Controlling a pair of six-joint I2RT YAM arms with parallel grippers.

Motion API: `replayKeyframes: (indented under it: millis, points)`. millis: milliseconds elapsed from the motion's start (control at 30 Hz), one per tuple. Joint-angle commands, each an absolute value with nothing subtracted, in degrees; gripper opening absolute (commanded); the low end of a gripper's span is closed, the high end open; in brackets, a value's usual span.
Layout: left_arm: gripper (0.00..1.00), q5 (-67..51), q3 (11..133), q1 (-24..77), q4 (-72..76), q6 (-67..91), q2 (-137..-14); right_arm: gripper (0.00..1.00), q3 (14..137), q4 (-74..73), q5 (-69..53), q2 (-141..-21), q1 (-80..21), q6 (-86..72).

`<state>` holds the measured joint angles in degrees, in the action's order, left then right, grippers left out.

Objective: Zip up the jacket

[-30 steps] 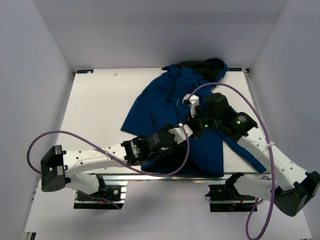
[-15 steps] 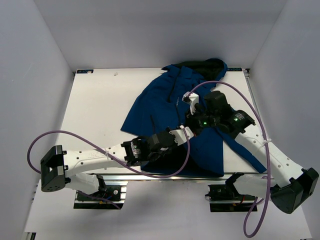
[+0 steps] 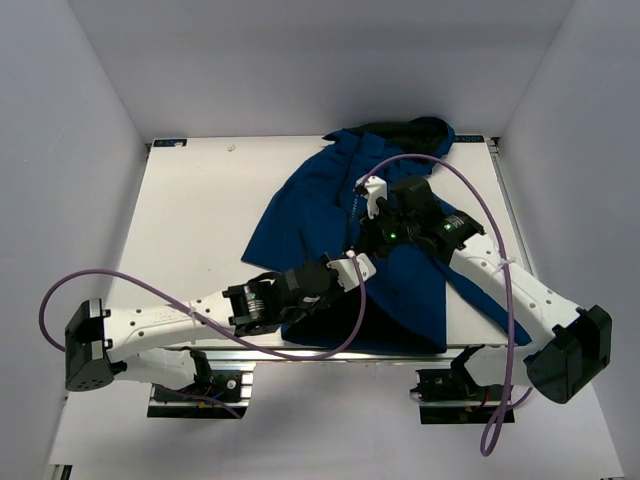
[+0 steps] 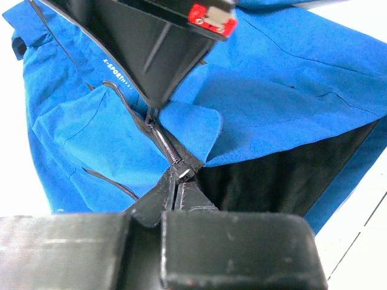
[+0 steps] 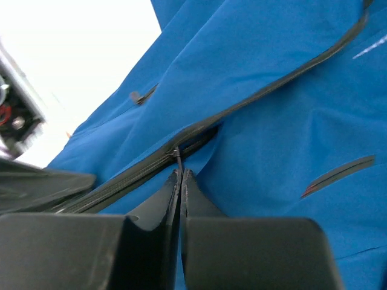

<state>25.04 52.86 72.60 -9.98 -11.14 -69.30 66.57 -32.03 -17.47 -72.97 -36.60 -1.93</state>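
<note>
The white table [image 3: 190, 200] is flat, rectangular and matte; plain pale-grey panels enclose it on three sides; the back wall [image 3: 320, 60] stands behind its far edge; the left wall [image 3: 60, 170] and right wall [image 3: 590, 120] flank it; lighting is even and diffuse, with soft shadows.

I see a white table [image 3: 200, 220] across the middle of the frame, a small speck [image 3: 232, 147] near its upper-left corner. White walls [image 3: 60, 150] enclose it on three sides.
</note>
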Motion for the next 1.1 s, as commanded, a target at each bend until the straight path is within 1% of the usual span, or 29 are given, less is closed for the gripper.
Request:
replayKeyframes:
  millis: [0,100,133,233,267,333,367,467,567,633,700,733,767,800,867,900,933,1000,1067]
  points:
    - [0.00,22.06,53.26,73.65,-8.87,-10.55,-65.57,0.00,66.54,-24.80,-7.84,-73.56,-35.68,1.76]
    - [0.00,20.32,53.96,73.65,-10.10,-9.41,-64.78,0.00,66.71,-23.38,-2.22,-75.92,-35.51,2.11]
    - [0.00,19.69,54.40,73.65,-10.80,-8.80,-64.43,0.00,67.32,-22.07,2.59,-76.72,-35.42,2.46]
    - [0.00,18.54,54.32,73.65,-12.30,-6.16,-62.58,0.00,67.85,-17.34,7.81,-79.97,-33.58,2.81]
    - [0.00,18.46,54.14,73.65,-12.91,-5.46,-62.06,0.00,68.20,-12.88,7.65,-80.85,-31.75,3.33]
    - [0.00,18.72,53.53,73.65,-14.85,-2.73,-60.91,0.00,69.43,-9.25,7.56,-84.19,-29.98,3.60]
    - [0.00,18.72,53.35,73.65,-15.55,-1.77,-60.73,0.00,70.04,-4.88,8.25,-85.42,-28.75,4.47]
    - [0.00,16.80,52.04,73.65,-17.40,2.19,-60.29,0.00,73.11,1.99,11.60,-91.13,-26.82,6.41]
    - [0.00,12.84,50.36,73.65,-16.35,4.39,-60.82,0.00,80.40,6.58,13.35,-98.50,-24.79,8.26]
    - [0.00,10.91,50.36,73.65,-17.05,6.31,-61.78,0.00,87.69,8.78,15.97,-104.92,-23.82,9.93]
    - [0.00,7.22,50.01,73.65,-18.10,9.12,-62.31,0.00,93.75,8.88,17.05,-111.84,-22.42,10.81]
    - [0.00,5.38,49.75,73.65,-18.19,10.01,-62.49,0.00,99.26,10.18,18.27,-114.06,-21.98,11.68]
    - [0.00,1.97,48.96,73.65,-18.19,10.98,-62.49,0.00,102.27,10.72,18.72,-116.43,-21.19,11.95]
    - [0.00,1.24,48.61,73.65,-18.11,13.07,-62.58,0.00,104.91,11.94,19.42,-121.07,-20.83,12.39]
    - [0.00,0.97,49.22,73.65,-21.51,14.84,-62.49,0.00,115.27,14.23,21.97,-126.62,-19.96,13.88]
    - [0.00,0.27,48.61,73.65,-22.32,16.25,-62.14,0.00,119.58,15.11,22.32,-132.91,-19.69,14.93]
    - [0.00,0.09,48.26,73.65,-22.24,17.13,-61.88,0.00,128.75,17.29,25.28,-136.20,-19.51,17.20]
    - [0.00,-2.02,47.38,73.65,-22.94,19.93,-60.91,0.00,137.42,19.85,27.59,-145.31,-19.25,19.59]
    - [0.00,-1.67,47.20,73.57,-24.60,22.14,-60.30,0.00,141.67,24.40,27.34,-148.00,-18.99,21.61]
